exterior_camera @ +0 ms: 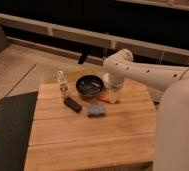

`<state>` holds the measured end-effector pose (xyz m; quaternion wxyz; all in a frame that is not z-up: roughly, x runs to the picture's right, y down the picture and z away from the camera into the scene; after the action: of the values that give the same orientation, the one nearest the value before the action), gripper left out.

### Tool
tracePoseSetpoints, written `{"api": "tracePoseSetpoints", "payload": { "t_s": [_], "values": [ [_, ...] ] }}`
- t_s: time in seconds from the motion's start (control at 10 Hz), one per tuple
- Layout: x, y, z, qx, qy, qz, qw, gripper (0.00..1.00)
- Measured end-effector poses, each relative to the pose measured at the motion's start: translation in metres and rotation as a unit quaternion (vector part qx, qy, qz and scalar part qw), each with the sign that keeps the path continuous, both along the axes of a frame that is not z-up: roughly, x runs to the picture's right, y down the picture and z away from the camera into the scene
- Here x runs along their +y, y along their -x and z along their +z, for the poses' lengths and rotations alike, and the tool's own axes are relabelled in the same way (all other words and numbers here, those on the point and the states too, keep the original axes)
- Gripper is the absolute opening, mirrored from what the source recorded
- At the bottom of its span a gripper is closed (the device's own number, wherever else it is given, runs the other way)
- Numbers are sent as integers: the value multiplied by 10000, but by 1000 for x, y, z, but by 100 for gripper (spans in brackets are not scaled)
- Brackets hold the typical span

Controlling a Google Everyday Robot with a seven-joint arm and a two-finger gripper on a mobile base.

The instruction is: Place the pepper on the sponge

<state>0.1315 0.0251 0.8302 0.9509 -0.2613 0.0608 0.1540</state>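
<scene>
We look at a wooden table [88,145] on a tiled floor, with a dark mat [8,130] along its left side and a dark railed wall behind. The pepper [106,100] lies on the boards at the bowl's [90,85] 4 o'clock, its long axis running roughly 9 to 3 o'clock; we cannot tell which end is the tip. The sponge [95,110] lies flat near the pepper's 7 o'clock, and the block [72,104] lies at the sponge's 10 o'clock. A bottle [63,83] stands upright at the bowl's 9 o'clock. All of these sit close to the far edge, and broad boards stretch from the sponge toward 6 o'clock. The white arm [143,75] reaches in from 3 o'clock. Its gripper [113,96] points down just right of the bowl, over the pepper's right end, fingers partly open. We cannot tell whether they touch the pepper.
</scene>
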Motion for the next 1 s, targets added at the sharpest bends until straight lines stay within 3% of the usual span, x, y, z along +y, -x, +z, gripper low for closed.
{"api": "tracePoseSetpoints", "payload": {
  "t_s": [0.3,0.9,1.0],
  "values": [
    [-7,-14,26,-159,-34,-73,9998,65],
    [22,-16,63,-308,616,-61,9976,65],
    [31,-16,72,-324,801,-67,9962,65]
  ]
}}
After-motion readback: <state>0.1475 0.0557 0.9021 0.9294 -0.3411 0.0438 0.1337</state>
